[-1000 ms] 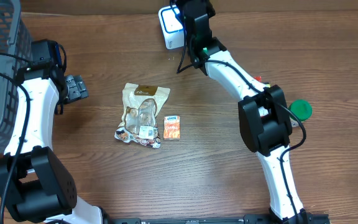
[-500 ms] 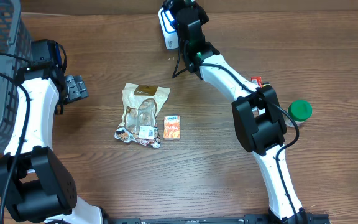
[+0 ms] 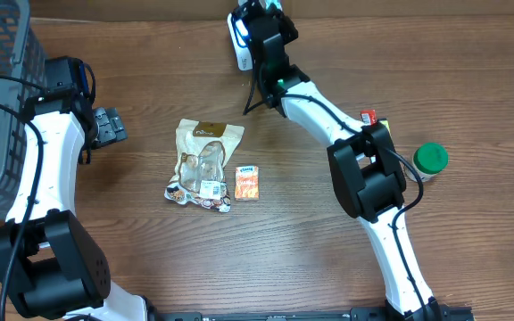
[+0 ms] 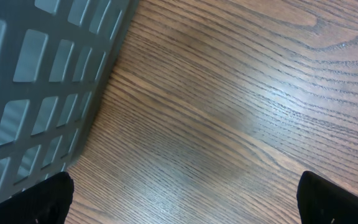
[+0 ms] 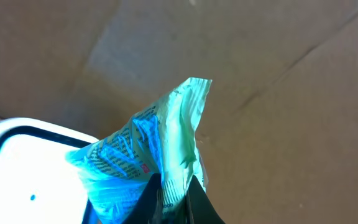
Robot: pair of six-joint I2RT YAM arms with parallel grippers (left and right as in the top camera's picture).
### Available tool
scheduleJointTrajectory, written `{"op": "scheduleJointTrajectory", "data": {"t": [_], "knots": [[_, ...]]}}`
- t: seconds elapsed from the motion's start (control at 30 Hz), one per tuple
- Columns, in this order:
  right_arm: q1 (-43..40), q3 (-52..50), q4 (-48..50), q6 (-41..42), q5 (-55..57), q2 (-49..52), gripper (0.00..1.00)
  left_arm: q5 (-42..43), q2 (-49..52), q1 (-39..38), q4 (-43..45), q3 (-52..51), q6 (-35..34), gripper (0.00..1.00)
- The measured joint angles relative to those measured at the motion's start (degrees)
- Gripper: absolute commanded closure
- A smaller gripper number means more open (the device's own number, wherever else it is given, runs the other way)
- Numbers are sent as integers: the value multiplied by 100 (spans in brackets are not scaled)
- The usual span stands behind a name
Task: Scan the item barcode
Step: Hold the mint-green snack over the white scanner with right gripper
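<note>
right jaws: pinching packet (image 5: 161, 152) by its lower edge | packet next to scanner (image 5: 23, 165) | left jaws: spread wide

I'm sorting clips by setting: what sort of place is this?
Probably a mock checkout bench: a packet held up at a white scanner, a grey slotted basket, a snack bag on a wood-grain table.

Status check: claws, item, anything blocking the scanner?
Left claw open, beside basket. Right claw shut on packet, at scanner. No obstruction seen.

right end effector (image 3: 258, 21) shifted left, packet (image 5: 158, 152) seemingly over scanner (image 3: 239, 52)
</note>
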Motion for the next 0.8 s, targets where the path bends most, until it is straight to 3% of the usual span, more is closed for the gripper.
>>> {"op": "scheduleJointTrajectory", "data": {"t": [0.53,0.8], "knots": [[595,61,-800,-365,232,-13,96,0,0,0,0,0,0,0],[535,4,284,-577,680,20,96,0,0,0,0,0,0,0]]}}
